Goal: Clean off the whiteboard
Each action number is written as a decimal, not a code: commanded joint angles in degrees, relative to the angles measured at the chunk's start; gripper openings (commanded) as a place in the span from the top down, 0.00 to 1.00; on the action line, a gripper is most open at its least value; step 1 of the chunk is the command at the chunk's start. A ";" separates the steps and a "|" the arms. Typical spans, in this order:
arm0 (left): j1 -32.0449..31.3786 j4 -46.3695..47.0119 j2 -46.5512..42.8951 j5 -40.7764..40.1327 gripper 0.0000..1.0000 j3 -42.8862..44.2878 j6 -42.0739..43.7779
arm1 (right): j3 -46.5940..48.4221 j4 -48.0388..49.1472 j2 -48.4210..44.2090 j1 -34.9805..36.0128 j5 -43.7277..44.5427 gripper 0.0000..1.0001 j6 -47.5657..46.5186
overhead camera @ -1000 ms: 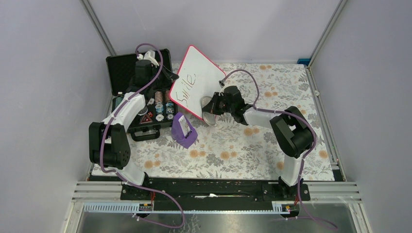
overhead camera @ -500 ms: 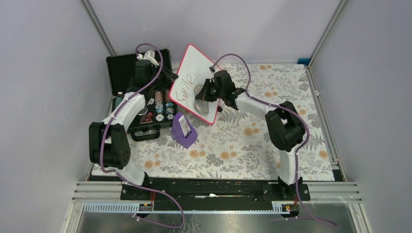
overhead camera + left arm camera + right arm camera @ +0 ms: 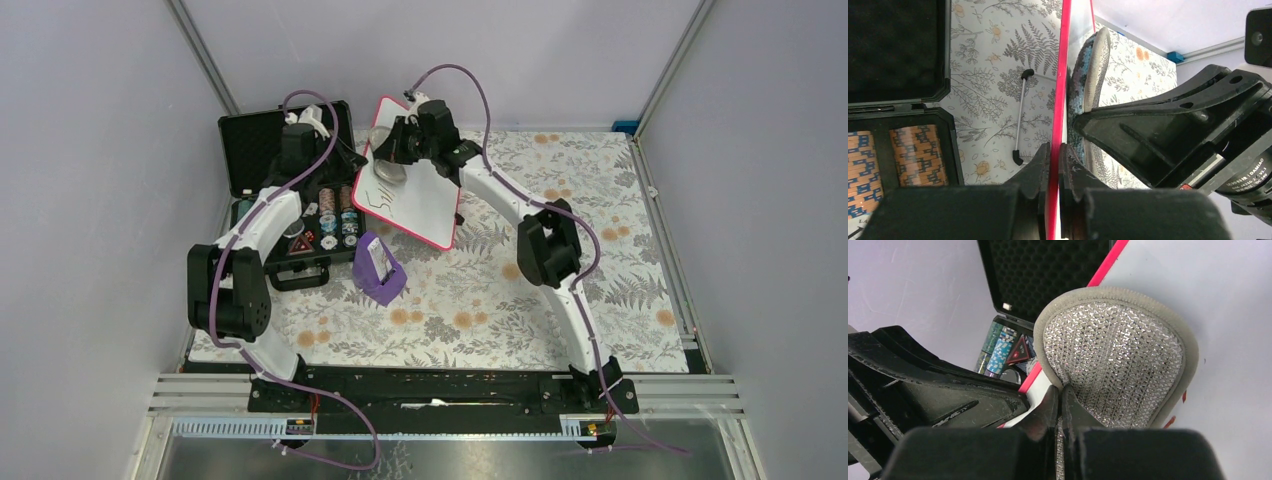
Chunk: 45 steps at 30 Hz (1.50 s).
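The whiteboard point(image 3: 425, 200) sits at approx 11 o'clock on the table point(image 3: 560, 170), tipped up on its edge just beside the open black case point(image 3: 260, 135). Can't tell if its low corner at 5 o'clock touches the cloth.

It looks thin, light and stiff w/ a slick face, so it'll prob skate or swing under any push unless it's braced. The red rim is the sensible place to take it, esp. the side away from the writing.

The left gripper point(image 3: 1054, 165) does just that: jaws nearly closed, pinching the rim edge-on from the case side.

The right gripper point(image 3: 1060, 400) has its jaws squeezed tight on the middle of a soft, glittery grey pad point(image 3: 1118, 345), which lies flat against the board face near the 10 o'clock corner. The pad looks floppy, so pressure needs to come square on.

Dark strokes show at the board's 8 o'clock part, below the pad.
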 commanded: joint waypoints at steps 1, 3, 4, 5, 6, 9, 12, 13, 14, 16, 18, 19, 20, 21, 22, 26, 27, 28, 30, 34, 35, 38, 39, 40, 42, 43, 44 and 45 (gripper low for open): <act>-3.94 -6.32 1.95 8.71 1.00 1.82 -0.64 | 5.17 -4.63 8.01 -1.43 -3.41 1.00 -1.30; -3.94 -7.40 2.09 7.88 1.00 2.43 0.15 | 2.80 -5.48 8.27 -3.24 -3.32 1.00 -1.14; -3.90 -7.74 2.00 7.63 1.00 2.64 0.40 | -0.23 -5.15 7.34 -4.13 -2.56 1.00 -1.29; -3.93 -7.95 1.92 7.44 1.00 2.71 0.54 | -4.22 -3.85 5.88 -4.98 -1.59 1.00 -1.16; -3.94 -7.93 1.84 7.41 1.00 2.71 0.65 | -9.21 -1.30 3.92 -6.02 -1.08 1.00 -0.68; -3.94 -7.93 1.71 7.58 1.00 2.77 0.61 | -20.76 6.74 -1.25 -8.55 -1.35 1.00 1.45; -3.94 -7.86 1.91 8.05 1.00 2.66 0.33 | -24.57 8.27 -3.52 -9.39 -0.86 1.00 1.11; -3.94 -7.92 1.96 8.16 1.00 2.66 0.22 | -24.19 8.07 -3.40 -9.36 -1.25 1.00 1.05; -3.94 -7.93 2.01 8.38 1.00 2.62 0.09 | -22.93 8.12 -2.77 -9.24 -2.52 1.00 1.19; -4.02 -7.85 2.09 8.49 1.00 2.60 -0.09 | -18.03 5.78 -0.22 -8.48 -4.79 1.00 0.78; -4.11 -7.91 2.03 8.57 1.00 2.52 -0.22 | -12.00 0.97 1.83 -6.89 -4.23 1.00 -1.53; -4.18 -7.92 1.97 8.58 1.00 2.52 -0.31 | -8.43 -0.92 2.79 -5.63 -3.89 1.00 -2.39; -4.24 -7.93 1.96 8.49 1.00 2.52 -0.23 | -6.02 -1.93 3.46 -4.77 -4.25 1.00 -2.96; -4.29 -7.92 1.96 8.44 1.00 2.52 -0.17 | -3.67 -2.73 4.30 -3.68 -4.84 1.00 -3.42; -4.36 -7.86 1.90 8.40 1.00 2.50 -0.19 | -1.06 -3.74 5.13 -2.50 -5.41 1.00 -4.05; -4.64 -7.92 1.82 8.19 1.00 2.45 -0.08 | 9.34 -8.49 8.35 1.95 -6.47 1.00 -7.65; -4.64 -7.93 1.79 8.17 1.00 2.44 -0.06 | 10.26 -8.15 8.77 2.44 -7.43 1.00 -7.21; -4.64 -7.92 1.80 8.14 1.00 2.43 -0.07 | 10.12 -6.89 9.05 2.69 -9.12 1.00 -6.03; -4.64 -7.90 1.71 7.87 1.00 2.43 0.06 | 9.30 -4.93 9.45 2.51 -10.34 1.00 -4.52; -4.64 -8.00 1.59 7.76 1.00 2.38 0.12 | 7.67 -6.07 10.41 0.72 -8.72 1.00 -4.27; -4.64 -7.99 1.54 7.88 1.00 2.33 0.03 | 6.30 -6.11 10.19 -0.53 -8.38 1.00 -3.56; -4.64 -7.95 1.26 7.60 1.00 2.35 0.19 | -1.31 -6.09 8.35 -3.18 -5.36 1.00 -3.02; -4.64 -8.13 1.12 7.42 1.00 2.32 0.27 | -3.92 -6.07 7.42 -4.01 -3.81 1.00 -3.23; -4.64 -8.24 1.13 7.30 1.00 2.41 0.41 | -6.44 -6.08 6.68 -4.85 -2.53 1.00 -3.53; -4.64 -8.41 1.13 7.49 1.00 2.50 0.34 | -10.00 -6.08 5.25 -5.93 -0.48 1.00 -3.74; -4.64 -8.37 1.10 7.65 1.00 2.52 0.11 | -11.00 -6.04 4.73 -6.25 0.21 1.00 -3.75; -4.64 -8.36 1.09 7.84 1.00 2.49 -0.03 | -11.65 -6.00 4.34 -6.32 0.58 1.00 -3.79; -4.64 -8.30 1.08 7.95 1.00 2.51 -0.02 | -11.91 -5.79 4.05 -6.33 0.67 1.00 -3.79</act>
